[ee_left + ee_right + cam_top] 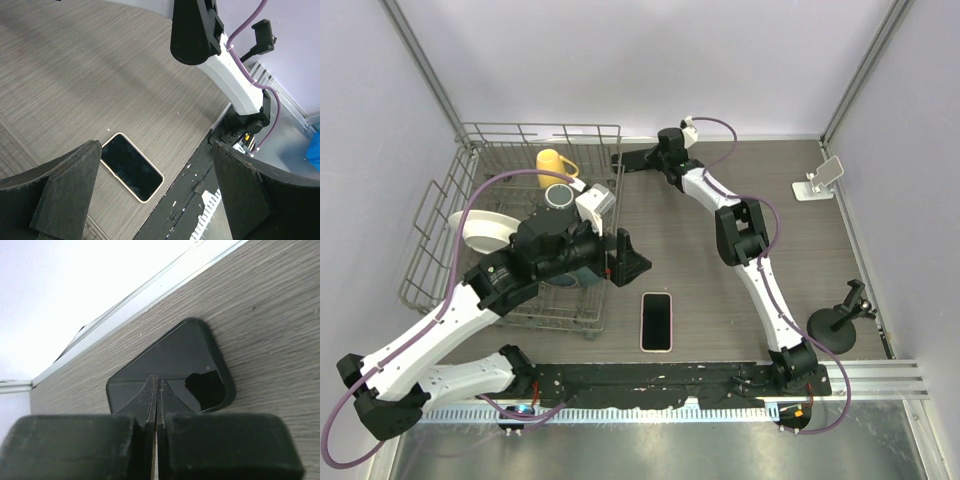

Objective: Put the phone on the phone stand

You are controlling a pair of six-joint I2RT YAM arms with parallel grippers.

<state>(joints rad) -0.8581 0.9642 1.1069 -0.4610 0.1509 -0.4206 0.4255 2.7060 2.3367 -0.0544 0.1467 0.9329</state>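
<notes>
A phone in a pale case point(657, 322) lies flat, screen up, on the table near the front; it also shows in the left wrist view point(131, 166). My left gripper point(625, 258) is open and empty, hovering above and left of it, next to the rack point(156, 150). A second, black phone point(190, 355) lies flat near the back wall. My right gripper point(618, 160) is shut, its tips point(156, 377) at that phone's screen; I cannot tell whether they touch it. The white phone stand point(820, 180) stands empty at the far right.
A wire dish rack point(440, 215) fills the left side, holding a yellow mug point(555, 162), a white plate point(485, 230) and a grey cup point(558, 195). A black round-based holder point(835, 318) stands front right. A black rail point(650, 378) runs along the near edge.
</notes>
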